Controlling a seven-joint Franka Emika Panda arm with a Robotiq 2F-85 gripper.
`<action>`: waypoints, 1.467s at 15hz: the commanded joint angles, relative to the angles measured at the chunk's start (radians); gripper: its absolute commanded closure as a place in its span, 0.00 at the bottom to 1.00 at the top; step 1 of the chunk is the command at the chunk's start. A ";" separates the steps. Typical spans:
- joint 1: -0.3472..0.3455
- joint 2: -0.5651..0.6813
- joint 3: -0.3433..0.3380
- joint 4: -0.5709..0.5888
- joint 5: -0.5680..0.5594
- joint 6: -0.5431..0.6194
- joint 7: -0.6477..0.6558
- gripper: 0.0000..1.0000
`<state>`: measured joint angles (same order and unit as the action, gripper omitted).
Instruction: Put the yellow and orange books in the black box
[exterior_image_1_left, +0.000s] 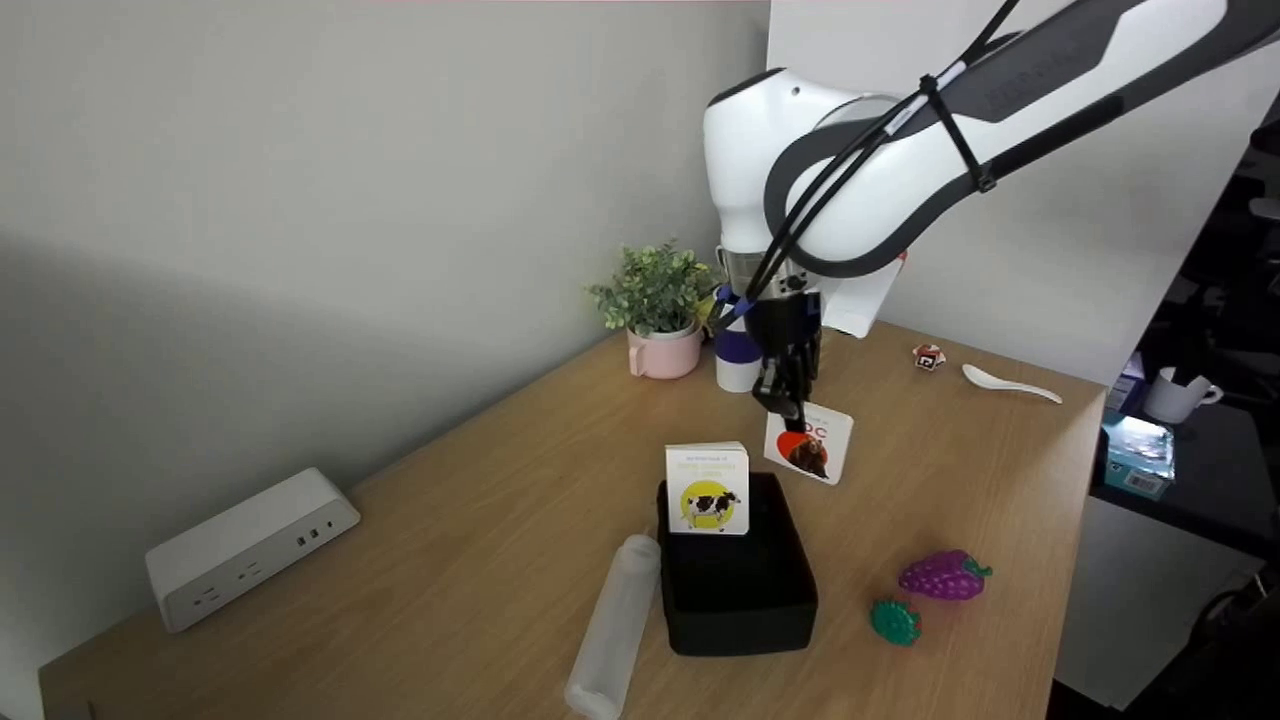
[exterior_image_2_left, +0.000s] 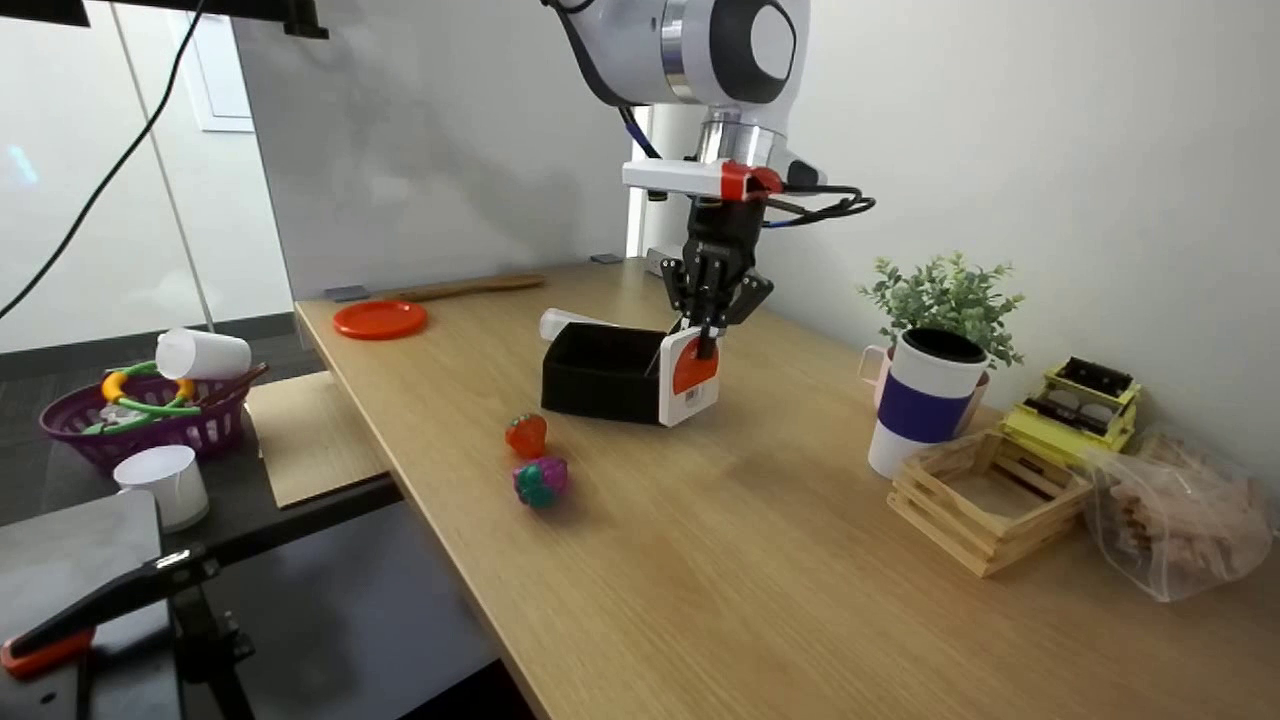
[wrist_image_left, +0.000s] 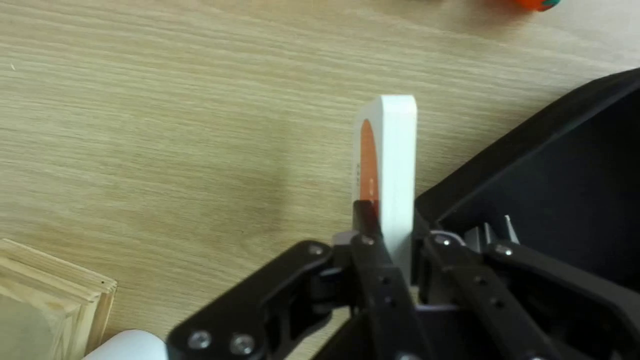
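Observation:
My gripper (exterior_image_1_left: 797, 420) is shut on the orange book (exterior_image_1_left: 818, 452), a white square book with an orange-red picture. In an exterior view the gripper (exterior_image_2_left: 707, 345) holds the orange book (exterior_image_2_left: 692, 385) upright, seemingly above the table, beside the black box's near end. In the wrist view the gripper's fingers (wrist_image_left: 392, 215) clasp the orange book (wrist_image_left: 398, 155), seen edge-on. The yellow book (exterior_image_1_left: 707, 490) leans upright in the black box (exterior_image_1_left: 740, 630), its top above the rim. The black box also shows in an exterior view (exterior_image_2_left: 600, 385) and the wrist view (wrist_image_left: 520, 135). The orange book mostly hides the yellow one there.
A clear bottle (exterior_image_1_left: 615, 625) lies alongside the box. A purple toy (exterior_image_1_left: 942, 575) and a strawberry toy (exterior_image_1_left: 895, 622) lie on its other side. A white-and-blue cup (exterior_image_2_left: 922, 400), a potted plant (exterior_image_1_left: 655, 290) and a wooden crate (exterior_image_2_left: 985, 500) stand near the wall.

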<state>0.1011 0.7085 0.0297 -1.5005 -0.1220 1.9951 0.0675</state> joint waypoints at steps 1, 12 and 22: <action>0.025 -0.084 -0.003 -0.083 -0.027 -0.043 -0.022 0.96; 0.074 -0.158 0.048 -0.124 -0.086 -0.167 -0.153 0.96; 0.028 -0.057 0.079 -0.100 -0.112 0.116 -0.387 0.96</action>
<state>0.1681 0.6270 0.0753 -1.5978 -0.2433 2.0157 -0.2230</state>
